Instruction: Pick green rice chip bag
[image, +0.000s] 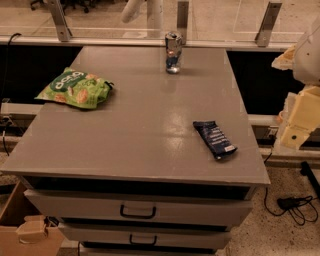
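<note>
Three things lie on the grey table (145, 130). The green rice chip bag (75, 89) is flat against the left edge, closer to the far-left corner than to the near one. A drinks can (173, 52) stands upright at the middle of the far edge, and a dark blue wrapper (215, 139) lies near the right edge, toward the near-right corner. All three are well apart from each other. The gripper (296, 125) shows as a cream, blocky shape beyond the right edge of the table, about level with the wrapper and not over the tabletop at all. Whether it is wide or narrow I cannot tell, but the bag rests on the table untouched. I judge the task to be at its very start, with the reach toward the bag as the step in hand and not yet begun. The next move calls for carrying the gripper across the whole width of the table, from the right edge to the left. It must clear the wrapper and pass in front of the can without knocking either, then come down over the bag. The pouch looks puffed and crinkly, so a pinch on its crumpled end, which points toward the table's middle, seems likelier to hold than a squeeze across the flat face.
</note>
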